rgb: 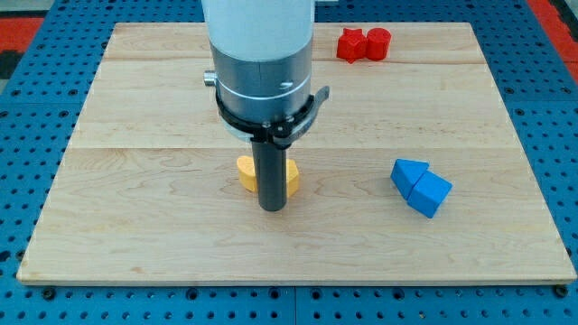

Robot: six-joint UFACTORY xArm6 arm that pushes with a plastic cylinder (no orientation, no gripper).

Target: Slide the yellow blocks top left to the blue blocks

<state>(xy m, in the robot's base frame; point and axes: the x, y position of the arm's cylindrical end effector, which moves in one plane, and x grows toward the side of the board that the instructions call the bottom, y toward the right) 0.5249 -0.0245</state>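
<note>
Yellow blocks [246, 171] lie near the board's middle, mostly hidden behind my rod; yellow shows on both sides of it, and I cannot tell their shapes or count. My tip [272, 208] rests on the board just below them, on their side toward the view's bottom, touching or nearly so. Two blue blocks [420, 187] sit together to the view's right of the tip, one a triangular piece and the other a cube-like piece.
Two red blocks [364, 43] sit side by side near the board's top edge, right of centre. The wooden board [135, 226] lies on a blue pegboard surface. The arm's large grey body [262, 54] hides the board's top middle.
</note>
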